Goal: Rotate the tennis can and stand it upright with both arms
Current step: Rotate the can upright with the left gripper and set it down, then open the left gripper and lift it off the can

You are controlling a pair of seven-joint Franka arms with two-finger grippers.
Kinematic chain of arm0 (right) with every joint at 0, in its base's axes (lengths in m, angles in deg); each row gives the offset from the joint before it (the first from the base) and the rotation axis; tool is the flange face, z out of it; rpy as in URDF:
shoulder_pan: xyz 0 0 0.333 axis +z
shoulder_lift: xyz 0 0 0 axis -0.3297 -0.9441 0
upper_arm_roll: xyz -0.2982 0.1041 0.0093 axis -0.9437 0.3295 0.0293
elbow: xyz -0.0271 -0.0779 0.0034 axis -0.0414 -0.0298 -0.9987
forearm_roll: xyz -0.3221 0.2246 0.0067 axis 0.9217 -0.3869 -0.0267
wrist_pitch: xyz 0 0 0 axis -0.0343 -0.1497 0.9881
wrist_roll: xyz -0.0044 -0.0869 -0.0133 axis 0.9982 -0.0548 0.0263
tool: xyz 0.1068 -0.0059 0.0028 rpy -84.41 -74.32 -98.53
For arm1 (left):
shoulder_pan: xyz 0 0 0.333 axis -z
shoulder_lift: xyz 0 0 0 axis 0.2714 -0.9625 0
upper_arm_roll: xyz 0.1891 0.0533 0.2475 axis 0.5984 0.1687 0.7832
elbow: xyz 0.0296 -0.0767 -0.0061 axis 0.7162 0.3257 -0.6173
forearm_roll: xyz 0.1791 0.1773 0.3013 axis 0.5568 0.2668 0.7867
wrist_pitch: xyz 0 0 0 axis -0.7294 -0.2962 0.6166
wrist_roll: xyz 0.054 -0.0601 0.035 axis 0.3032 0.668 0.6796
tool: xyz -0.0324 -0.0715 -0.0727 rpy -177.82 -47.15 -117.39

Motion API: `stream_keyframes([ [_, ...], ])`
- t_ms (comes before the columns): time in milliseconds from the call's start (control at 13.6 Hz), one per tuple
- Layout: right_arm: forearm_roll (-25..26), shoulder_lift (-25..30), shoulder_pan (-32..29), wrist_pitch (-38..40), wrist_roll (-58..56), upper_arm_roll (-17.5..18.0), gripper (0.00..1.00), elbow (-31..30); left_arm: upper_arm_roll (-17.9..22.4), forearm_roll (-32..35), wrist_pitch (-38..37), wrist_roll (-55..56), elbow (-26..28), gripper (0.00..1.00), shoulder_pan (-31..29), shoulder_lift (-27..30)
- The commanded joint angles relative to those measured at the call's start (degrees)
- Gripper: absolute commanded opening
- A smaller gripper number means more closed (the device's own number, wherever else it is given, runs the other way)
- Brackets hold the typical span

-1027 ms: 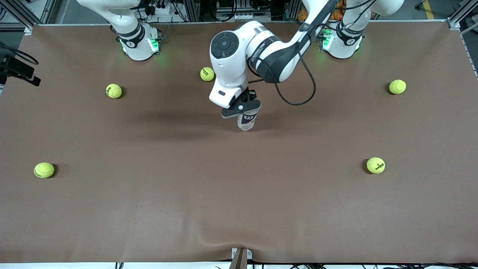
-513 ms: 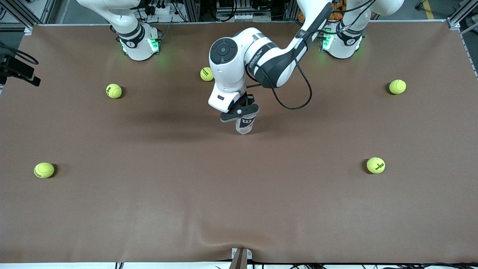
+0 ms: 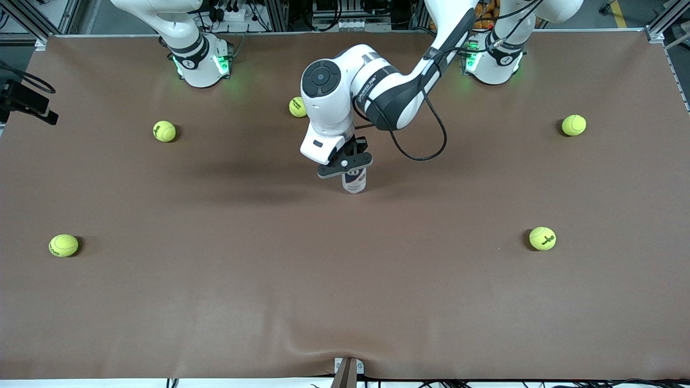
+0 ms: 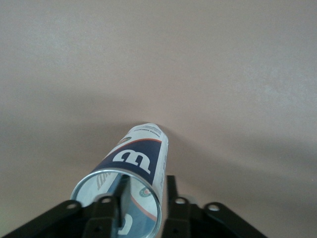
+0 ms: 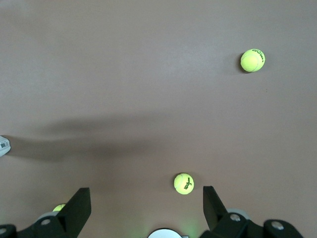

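Left end effector (image 3: 347, 166) opening around can (image 3: 354, 181) at mid-table; over the last second can has tipped closer to vertical, base down at 6 o'clock. Nearly upright. Right end effector (image 5: 143, 210) spread, waiting.

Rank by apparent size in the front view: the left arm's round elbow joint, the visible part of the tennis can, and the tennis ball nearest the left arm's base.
1. Left arm's round elbow joint, clearly largest, though it sits higher, closer to the camera.
2. Tennis can and tennis ball: the can's visible part, below the left gripper, looks about ball-sized, so no ranking between them.
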State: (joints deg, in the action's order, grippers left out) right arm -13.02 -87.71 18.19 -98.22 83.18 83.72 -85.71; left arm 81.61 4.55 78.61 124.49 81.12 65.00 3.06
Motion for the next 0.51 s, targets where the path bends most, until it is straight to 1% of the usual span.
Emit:
stream_keyframes([
  [0,-0.46,0.18,-0.79,0.05,0.89,0.55,1.00,0.45,0.15,1.17,0.01,1.26,-1.01,0.52,0.40,-0.22],
  [147,-0.46,0.18,-0.88,-0.04,0.89,0.55,1.00,0.45,0.15,1.17,0.01,1.26,-1.10,0.59,0.31,0.65],
  [220,-0.46,0.18,-0.79,-0.04,0.89,0.55,1.00,0.45,0.15,0.99,0.01,1.26,-1.10,0.66,0.23,2.05],
  [293,-0.46,0.18,-0.79,-0.04,0.89,0.55,1.00,0.45,-0.03,0.56,-0.33,1.18,-1.01,0.77,-0.21,3.37],
  [367,-0.46,0.18,-0.79,0.05,0.89,0.55,1.00,0.45,-0.03,0.73,-0.86,0.83,-1.01,1.00,-0.47,4.69],
  [440,-0.46,0.18,-0.79,0.05,0.89,0.55,1.00,0.45,0.15,0.99,-1.65,0.48,-1.01,1.00,-0.56,5.83],
])
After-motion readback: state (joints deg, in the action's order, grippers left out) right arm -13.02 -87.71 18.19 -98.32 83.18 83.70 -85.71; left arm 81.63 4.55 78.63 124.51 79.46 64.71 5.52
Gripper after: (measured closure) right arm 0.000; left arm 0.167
